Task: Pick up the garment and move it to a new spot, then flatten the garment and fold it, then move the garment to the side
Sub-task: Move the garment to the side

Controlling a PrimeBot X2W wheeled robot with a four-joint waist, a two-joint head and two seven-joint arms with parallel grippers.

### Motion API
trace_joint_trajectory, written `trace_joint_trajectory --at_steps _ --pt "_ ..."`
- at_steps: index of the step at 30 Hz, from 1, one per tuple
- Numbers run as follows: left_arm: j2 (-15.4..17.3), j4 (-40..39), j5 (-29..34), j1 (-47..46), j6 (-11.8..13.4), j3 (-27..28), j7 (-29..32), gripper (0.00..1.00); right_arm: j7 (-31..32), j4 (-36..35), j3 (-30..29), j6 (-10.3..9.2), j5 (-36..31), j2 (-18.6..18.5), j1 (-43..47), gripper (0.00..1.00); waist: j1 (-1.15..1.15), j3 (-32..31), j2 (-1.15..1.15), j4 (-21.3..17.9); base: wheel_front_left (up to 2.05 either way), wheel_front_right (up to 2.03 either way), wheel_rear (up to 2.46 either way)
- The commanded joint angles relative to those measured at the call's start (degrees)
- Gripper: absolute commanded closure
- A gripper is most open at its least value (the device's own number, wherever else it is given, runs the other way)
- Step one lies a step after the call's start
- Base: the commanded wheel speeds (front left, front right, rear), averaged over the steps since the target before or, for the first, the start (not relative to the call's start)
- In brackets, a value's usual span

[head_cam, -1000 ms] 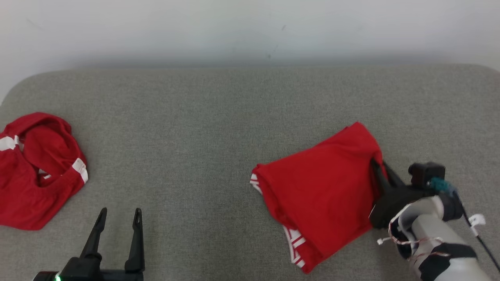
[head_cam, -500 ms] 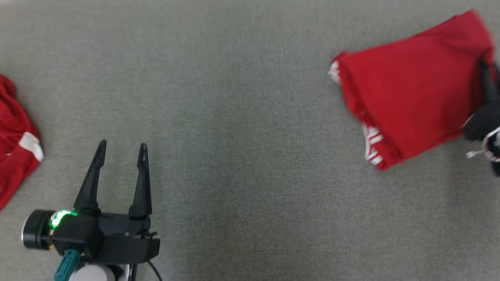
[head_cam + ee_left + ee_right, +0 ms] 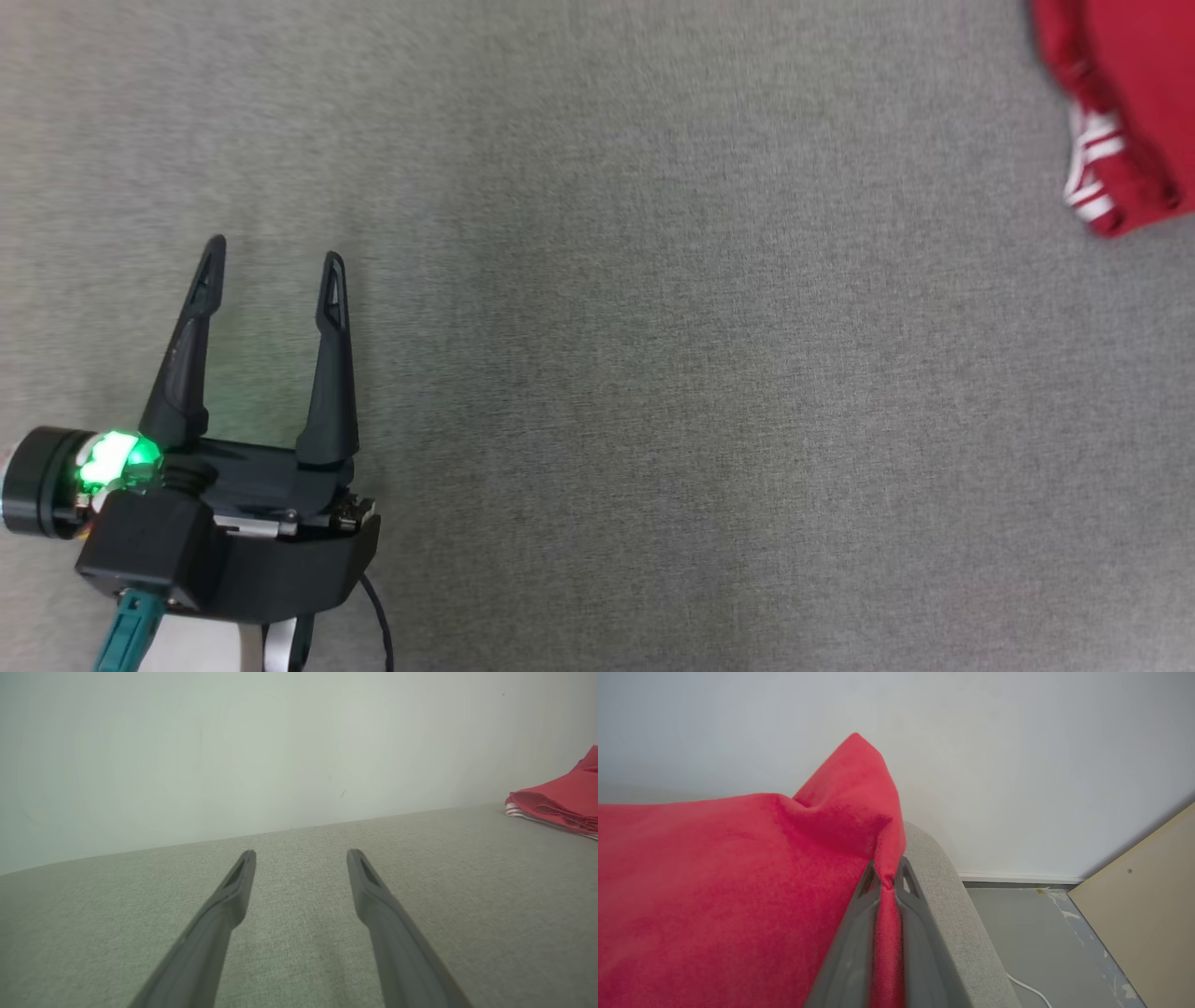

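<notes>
Grey woven fabric covers the counter (image 3: 653,373) right across the head view, and in the left wrist view a plain pale wall (image 3: 233,742) rises behind its far edge.

Starting at the left, the left gripper (image 3: 274,254) sits low in the head view with a green light (image 3: 112,457) glowing at its base. Its two dark fingers are spread wide with nothing between them. The left wrist view (image 3: 301,854) agrees, showing both fingers splayed over bare grey cloth and holding nothing.

The middle of the counter is open fabric. At the far right is the garment (image 3: 1130,93), red and folded, cut off by the top right corner of the head view. White stripes (image 3: 1088,177) show along its near hem. From the left wrist view it lies well off to the right (image 3: 560,802), its right side held up off the counter.

The right wrist view is close in. The right gripper (image 3: 888,877) has its fingers pinched almost together on a fold of the garment (image 3: 714,882), and red cloth runs down between them. The grip is at the counter's rounded edge (image 3: 943,896). Beyond that edge are a grey floor (image 3: 1017,933), a white cable (image 3: 1027,989) and a beige board (image 3: 1148,905) leaning in from the right.
</notes>
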Motion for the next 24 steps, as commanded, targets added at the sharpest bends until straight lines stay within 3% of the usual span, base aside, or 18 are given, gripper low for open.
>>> trace_joint_trajectory --at_steps 1,10,15,16,17,18,19,24 --pt "0.4 -0.5 0.7 -0.7 0.2 0.1 -0.2 0.0 0.3 -0.2 0.2 -0.17 -0.4 -1.1 -1.2 1.0 -0.02 3.0 -0.02 -1.7 0.0 0.0 0.0" --pt "1.1 -2.8 1.0 -1.7 0.5 -0.3 -0.2 0.0 2.6 0.1 1.1 -0.17 -1.6 -6.4 -5.3 1.0 -0.02 5.4 -0.02 -1.8 0.0 0.0 0.0" --pt "1.8 -3.2 1.3 -1.8 0.7 -0.3 -0.2 0.0 2.9 1.0 0.3 -0.17 -2.0 -7.6 -6.0 1.0 -0.02 6.1 -0.02 -1.6 0.0 0.0 0.0" --pt "1.9 -3.2 1.3 -1.9 0.7 -0.3 -0.2 0.0 2.7 1.1 0.2 -0.17 -2.0 -7.8 -6.0 0.93 -0.02 6.2 -0.02 -1.5 0.0 0.0 0.0" --pt "2.0 -3.2 1.3 -2.0 0.7 -0.3 -0.2 0.0 2.3 1.2 0.0 -0.17 -2.2 -8.0 -6.1 0.77 -0.02 6.2 -0.02 -1.5 0.0 0.0 0.0" --pt "2.1 -3.2 1.4 -2.1 0.8 -0.2 -0.2 0.0 2.1 1.3 -0.1 -0.17 -2.4 -8.0 -6.2 0.24 -0.02 6.3 -0.02 -1.5 0.0 0.0 0.0" --pt "2.2 -3.2 1.4 -2.1 0.9 -0.2 -0.2 0.0 1.7 1.4 -0.1 -0.17 -2.7 -7.9 -6.3 0.0 -0.02 6.2 -0.02 -1.4 0.0 0.0 0.0" --pt "2.6 -2.3 1.4 -1.7 1.3 -0.2 -0.2 0.0 -0.7 1.0 0.1 -0.17 -4.6 -6.1 -6.3 0.0 -0.02 4.6 -0.02 -1.4 0.0 0.0 0.0"
